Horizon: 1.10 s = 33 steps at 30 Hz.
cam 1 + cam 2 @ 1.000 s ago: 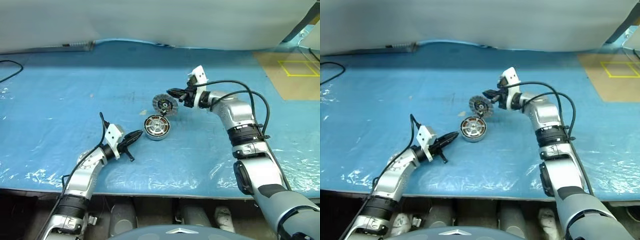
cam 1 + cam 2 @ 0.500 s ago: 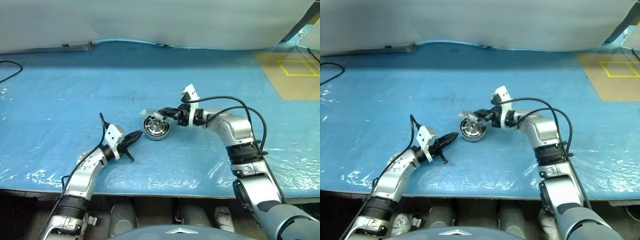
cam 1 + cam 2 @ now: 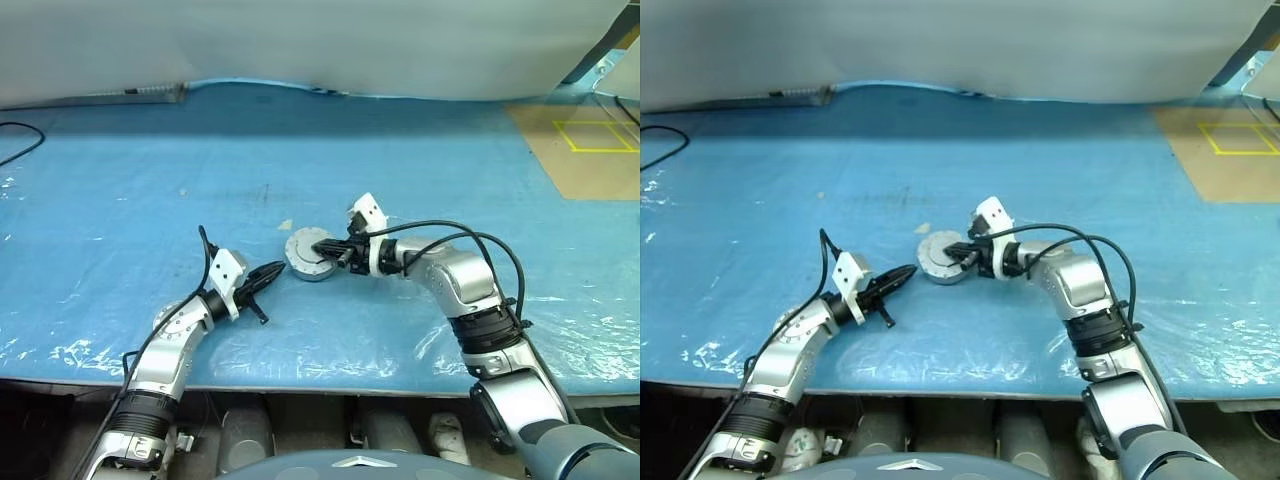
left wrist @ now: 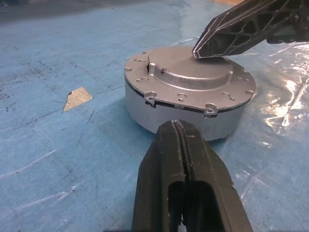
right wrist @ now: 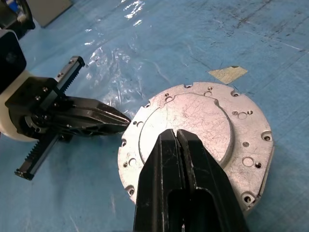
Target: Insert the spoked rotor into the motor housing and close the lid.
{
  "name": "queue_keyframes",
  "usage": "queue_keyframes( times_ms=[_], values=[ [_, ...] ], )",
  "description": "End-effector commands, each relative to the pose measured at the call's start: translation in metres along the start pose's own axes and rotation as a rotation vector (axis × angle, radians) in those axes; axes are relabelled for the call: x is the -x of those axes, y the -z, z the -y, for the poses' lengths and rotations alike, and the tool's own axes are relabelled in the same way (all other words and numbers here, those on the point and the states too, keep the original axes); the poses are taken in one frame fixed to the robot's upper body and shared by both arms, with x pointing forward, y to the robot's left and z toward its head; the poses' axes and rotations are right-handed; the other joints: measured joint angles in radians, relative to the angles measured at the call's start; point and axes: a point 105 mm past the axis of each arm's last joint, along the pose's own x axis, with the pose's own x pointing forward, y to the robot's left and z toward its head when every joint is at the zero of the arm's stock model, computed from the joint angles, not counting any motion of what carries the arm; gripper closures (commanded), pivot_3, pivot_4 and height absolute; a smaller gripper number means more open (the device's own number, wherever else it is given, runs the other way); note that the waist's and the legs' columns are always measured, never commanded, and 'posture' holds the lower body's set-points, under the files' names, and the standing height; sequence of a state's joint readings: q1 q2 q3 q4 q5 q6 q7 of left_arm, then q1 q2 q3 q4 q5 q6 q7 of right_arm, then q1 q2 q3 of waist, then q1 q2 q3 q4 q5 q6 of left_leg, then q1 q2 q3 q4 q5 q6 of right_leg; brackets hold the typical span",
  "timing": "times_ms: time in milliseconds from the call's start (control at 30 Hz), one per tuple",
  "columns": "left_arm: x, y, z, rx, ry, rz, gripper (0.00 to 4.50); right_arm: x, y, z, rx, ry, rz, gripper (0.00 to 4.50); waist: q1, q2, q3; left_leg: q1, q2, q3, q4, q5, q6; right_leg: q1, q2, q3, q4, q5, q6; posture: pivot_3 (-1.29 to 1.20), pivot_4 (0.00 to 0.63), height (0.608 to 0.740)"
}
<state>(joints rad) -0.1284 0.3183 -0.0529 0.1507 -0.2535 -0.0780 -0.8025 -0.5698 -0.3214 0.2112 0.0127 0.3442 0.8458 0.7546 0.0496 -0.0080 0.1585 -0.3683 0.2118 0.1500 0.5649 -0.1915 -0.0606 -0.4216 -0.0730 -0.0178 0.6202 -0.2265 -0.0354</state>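
Your right gripper point(image 3: 322, 245) is clenched shut with nothing between its fingers, and its closed tips rest on the flat top of the lid point(image 5: 193, 140) — in the right wrist view they lie over the raised centre plate, toward the near edge. The lid sits squarely on the motor housing point(image 4: 145, 108), so you see one short grey cylinder on the blue table cover point(image 3: 120, 180), with only a thin dark seam between the lid's flange and the housing wall below it. The housing is closed over; whatever is inside it is hidden, and you cannot tell from here whether the spoked rotor is seated in it.

Your left gripper point(image 3: 268, 274) is also clenched shut and empty. It lies low over the table cover, just beside the housing on its left, pointing at the housing's side wall — in the left wrist view the closed tips stand very near the wall, though contact cannot be made out.

A small pale scrap point(image 4: 77, 98) lies on the cover near the housing, on the far side from you.
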Motion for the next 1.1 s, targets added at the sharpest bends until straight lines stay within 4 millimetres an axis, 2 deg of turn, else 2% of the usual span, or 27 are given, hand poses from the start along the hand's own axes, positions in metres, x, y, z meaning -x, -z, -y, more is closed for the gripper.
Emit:
queue_keyframes(
  times_ms=[33, 167, 267, 367, 433, 567, 733, 900, 1100],
  values=[
    [0.002, -0.008, -0.001, -0.021, -0.003, 0.027, 4.5, 0.005, -0.005, -0.003, 0.076, 0.004, 0.003, 4.48, 0.0, 0.0, 0.0, 0.0, 0.0, 0.0, 0.0, 0.0, 0.0, 0.0, 0.0, 0.0, 0.0, 0.0, 0.0, 0.0, 0.15, 0.74],
    [0.002, -0.008, 0.0, -0.019, -0.006, 0.028, 4.5, 0.014, -0.025, -0.005, 0.21, 0.029, 0.076, 4.48, 0.0, 0.0, 0.0, 0.0, 0.0, 0.0, 0.0, 0.0, 0.0, 0.0, 0.0, 0.0, -0.001, 0.0, 0.0, 0.0, 0.15, 0.74],
    [0.002, -0.008, 0.0, -0.018, -0.008, 0.028, 4.5, 0.017, -0.031, -0.006, 0.269, 0.055, 0.115, 4.48, 0.0, 0.0, 0.0, 0.0, 0.0, 0.0, 0.0, 0.0, 0.0, 0.0, 0.0, 0.0, -0.001, 0.0, 0.0, 0.0, 0.15, 0.74],
    [0.001, -0.008, 0.0, -0.019, -0.006, 0.029, 4.5, 0.015, -0.029, -0.002, 0.269, 0.099, 0.14, 3.92, 0.0, 0.0, 0.0, 0.0, 0.0, 0.0, -0.001, 0.0, 0.0, 0.0, 0.0, 0.0, -0.001, 0.0, 0.0, 0.0, 0.15, 0.74],
    [0.001, -0.008, 0.001, -0.019, -0.004, 0.03, 4.5, 0.012, -0.026, -0.001, 0.292, 0.128, 0.14, 3.35, 0.0, 0.0, 0.0, 0.0, 0.0, 0.0, 0.0, 0.0, 0.0, 0.0, 0.0, 0.0, -0.001, 0.0, 0.0, 0.0, 0.15, 0.74],
    [0.0, -0.008, 0.0, -0.023, -0.003, 0.03, 4.5, 0.003, -0.018, -0.003, 0.293, 0.153, 0.148, 1.9, -0.002, 0.0, 0.0, 0.0, 0.0, 0.0, -0.001, 0.0, 0.0, 0.0, 0.0, 0.0, -0.001, 0.0, 0.0, 0.0, 0.15, 0.74],
    [0.001, -0.008, 0.0, -0.024, -0.005, 0.026, 4.5, -0.006, -0.02, -0.009, 0.262, 0.167, 0.191, 0.09, -0.003, 0.0, 0.0, -0.001, 0.0, 0.0, -0.001, 0.0, 0.0, 0.0, 0.0, 0.0, -0.001, 0.0, 0.0, 0.0, 0.15, 0.74],
    [0.001, -0.008, 0.0, -0.025, -0.004, 0.025, 4.5, -0.016, -0.014, -0.013, 0.25, 0.164, 0.178, 0.04, -0.003, 0.0, 0.0, 0.0, 0.0, 0.0, -0.001, 0.0, 0.0, 0.0, 0.0, 0.0, -0.001, 0.0, 0.0, 0.0, 0.15, 0.74],
    [0.001, -0.008, -0.001, -0.028, -0.006, 0.025, 4.5, -0.023, 0.002, -0.01, 0.256, 0.16, 0.124, 0.04, -0.004, 0.0, 0.0, -0.001, 0.0, 0.0, -0.001, 0.0, 0.0, 0.0, 0.0, 0.0, -0.002, 0.0, 0.0, 0.0, 0.15, 0.74]
  ],
)
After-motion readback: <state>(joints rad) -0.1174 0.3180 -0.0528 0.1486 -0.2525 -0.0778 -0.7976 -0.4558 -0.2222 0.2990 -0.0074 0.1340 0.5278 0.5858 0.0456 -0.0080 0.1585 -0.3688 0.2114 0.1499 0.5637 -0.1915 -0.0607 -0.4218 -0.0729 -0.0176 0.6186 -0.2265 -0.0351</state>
